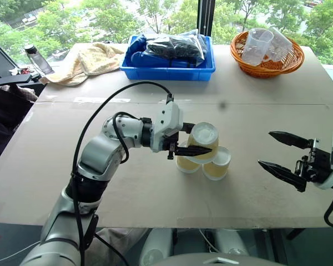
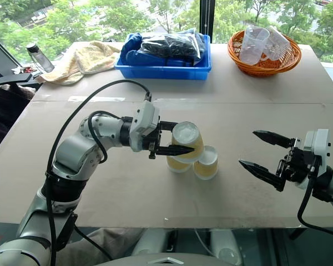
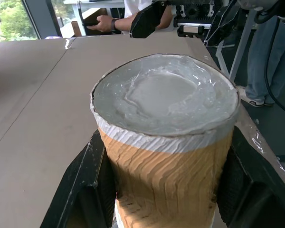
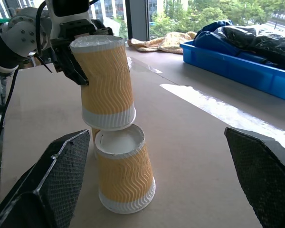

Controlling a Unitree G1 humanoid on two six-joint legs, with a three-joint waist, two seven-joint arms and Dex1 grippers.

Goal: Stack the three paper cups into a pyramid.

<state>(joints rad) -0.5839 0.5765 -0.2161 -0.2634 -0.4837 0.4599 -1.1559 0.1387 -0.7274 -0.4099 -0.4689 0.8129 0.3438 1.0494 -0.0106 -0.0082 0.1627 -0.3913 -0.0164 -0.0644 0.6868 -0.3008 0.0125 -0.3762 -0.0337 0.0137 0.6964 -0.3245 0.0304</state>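
Note:
Three pale-yellow paper cups stand upside down at mid-table. Two lower cups (image 1: pixel 187 164) (image 1: pixel 217 164) sit side by side. The third cup (image 1: pixel 204 133) rests on them, leaning slightly, which forms the pyramid. My left gripper (image 1: pixel 200 138) reaches in from the left and is shut on this top cup (image 3: pixel 166 109), with one black finger (image 3: pixel 80 185) on each side of it. The right wrist view shows the top cup (image 4: pixel 107 80) sitting on the nearer lower cup (image 4: pixel 123 175). My right gripper (image 1: pixel 265 148) hangs open and empty, apart from the cups on their right.
At the far edge stand a blue bin (image 1: pixel 169 69) holding a dark bag and a wicker basket (image 1: pixel 266 66) with clear measuring cups. A towel (image 1: pixel 89 61) and a bottle (image 1: pixel 38 58) lie far left. A person's hand (image 3: pixel 104 23) shows beyond the table.

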